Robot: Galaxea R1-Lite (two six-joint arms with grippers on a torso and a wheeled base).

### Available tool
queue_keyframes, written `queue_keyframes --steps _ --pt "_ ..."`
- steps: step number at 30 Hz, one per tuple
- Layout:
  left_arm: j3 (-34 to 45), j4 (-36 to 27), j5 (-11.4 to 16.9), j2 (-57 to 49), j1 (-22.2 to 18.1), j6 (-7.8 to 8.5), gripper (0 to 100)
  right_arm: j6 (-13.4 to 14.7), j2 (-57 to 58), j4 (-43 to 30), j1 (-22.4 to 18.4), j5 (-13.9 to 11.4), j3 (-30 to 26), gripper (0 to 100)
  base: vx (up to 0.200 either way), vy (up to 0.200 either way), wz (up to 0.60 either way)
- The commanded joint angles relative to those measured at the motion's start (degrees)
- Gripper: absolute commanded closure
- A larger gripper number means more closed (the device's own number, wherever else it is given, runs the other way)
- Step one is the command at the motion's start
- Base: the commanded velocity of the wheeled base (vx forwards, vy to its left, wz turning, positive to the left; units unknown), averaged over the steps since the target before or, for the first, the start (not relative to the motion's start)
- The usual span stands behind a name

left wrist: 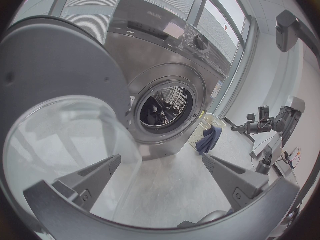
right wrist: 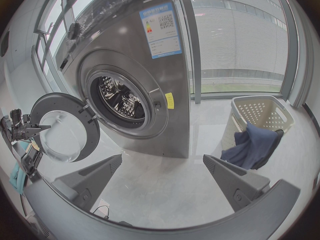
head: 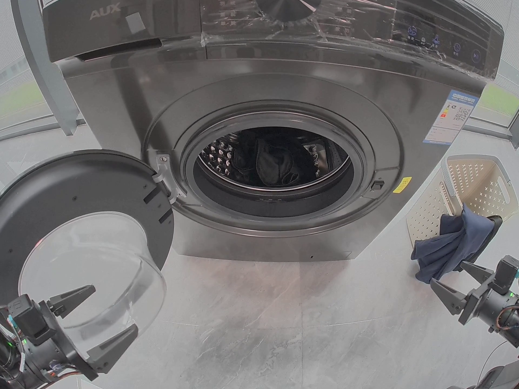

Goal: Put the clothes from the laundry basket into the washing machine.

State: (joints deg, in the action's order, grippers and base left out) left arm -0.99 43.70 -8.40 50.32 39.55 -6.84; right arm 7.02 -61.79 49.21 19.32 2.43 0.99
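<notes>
Navy cloth (head: 454,244): hangs over the front rim of the basket (head: 481,179), its lower folds reaching the floor (head: 259,309); nothing holds it.
Basket: cream, perforated, standing on the floor just beside the washer's right side.
Right gripper (head: 447,273): low over the floor, just in front of the cloth and not touching it; jaws spread wide with nothing between them, the fingers levelled toward the cloth and basket.
Washer (head: 270,82): grey front-loader, its mouth uncovered, facing the robot.
Drum (head: 227,158): dark clothes (head: 273,163) already lie inside, toward the back.
Door (head: 81,190): swung fully out on its left-side hinge, its clear glass bowl bulging toward the robot; it stands left of the mouth and does not cover it.
Left gripper (head: 114,308): held low at the robot's left, right in front of the door glass; jaws wide apart and empty, pointing toward the washer.
Between the grippers: pale marbled floor in front of the washer.
Window (right wrist: 240,44): tall panes behind the washer and basket.
</notes>
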Motion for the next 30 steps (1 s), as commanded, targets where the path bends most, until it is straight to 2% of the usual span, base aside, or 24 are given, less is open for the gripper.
queue_keyframes --steps 1,4,7,9,10,11,14,17,18,20,23,24,25,27,28,29,30 --pt "0.20 -24.02 10.16 -32.57 -14.76 -0.37 0 -0.34 23.30 -18.72 -6.58 -0.05 0.68 0 -0.200 0.000 0.00" --pt "-0.86 -29.90 12.88 -36.35 -17.66 -0.10 0 -0.61 26.81 -19.24 -9.48 -0.14 0.33 0 -0.200 0.000 0.00" --pt "-1.47 -30.78 12.71 -37.75 -19.16 0.25 0 -1.22 32.09 -20.03 -11.41 -0.58 0.33 0 0.000 0.000 0.00" --pt "-1.56 -30.87 12.62 -38.11 -19.77 0.25 0 -1.31 34.20 -21.09 -11.50 -0.76 0.42 0 -0.200 0.000 0.00" --pt "-1.39 -31.05 12.35 -39.34 -21.62 0.25 0 -1.31 37.80 -24.43 -11.59 -0.84 0.51 0 -0.200 0.000 0.00" --pt "-1.30 -31.05 12.35 -39.42 -21.79 0.16 0 -1.40 38.06 -24.69 -11.59 -0.84 0.51 0 0.000 0.000 0.00" --pt "0.99 -33.77 13.06 -44.87 -26.19 0.25 0 -1.40 47.29 -35.06 -11.68 -0.93 0.59 0 0.000 0.000 0.00" --pt "0.99 -38.34 11.39 -45.14 -26.63 0.51 0 -1.40 54.59 -44.12 -11.59 -0.84 0.33 0 0.000 0.000 0.00" --pt "0.99 -38.69 9.98 -45.14 -26.71 0.69 0 -1.40 56.34 -46.14 -11.68 -0.84 -0.02 0 0.000 0.000 0.00" --pt "0.99 -39.05 8.05 -45.05 -27.07 0.60 0 -0.78 56.61 -47.37 -11.68 -0.32 -0.72 0 0.000 -0.100 0.00" --pt "0.99 -39.05 7.43 -45.05 -27.59 0.77 0 -0.69 56.34 -46.31 -11.76 0.47 -0.99 0 0.000 -0.200 0.00" --pt "0.99 -39.13 7.34 -44.96 -30.58 1.30 0 -1.31 56.26 -46.40 -11.85 4.25 -0.90 0 0.000 -0.200 0.00" --pt "0.99 -39.13 7.52 -44.96 -32.78 1.92 0 -1.48 56.26 -46.58 -12.64 5.22 -0.81 0 0.000 -0.200 0.00" --pt "0.99 -39.13 7.78 -45.66 -36.91 2.27 0 -2.28 56.61 -46.75 -16.25 4.17 -0.81 0 0.000 0.000 0.00" --pt "0.99 -39.22 9.10 -47.07 -39.63 1.74 0 -3.24 57.05 -47.19 -18.36 2.94 -0.81 0 0.000 0.000 0.00" --pt "0.99 -39.22 9.10 -47.07 -39.63 1.74 0 -3.24 57.05 -47.19 -18.36 2.94 -0.81 0 0.000 0.000 0.00" --pt "0.99 -39.31 12.97 -49.18 -40.60 2.00 0 -5.44 58.63 -49.21 -20.82 -0.49 -0.90 0 0.000 0.000 0.00"
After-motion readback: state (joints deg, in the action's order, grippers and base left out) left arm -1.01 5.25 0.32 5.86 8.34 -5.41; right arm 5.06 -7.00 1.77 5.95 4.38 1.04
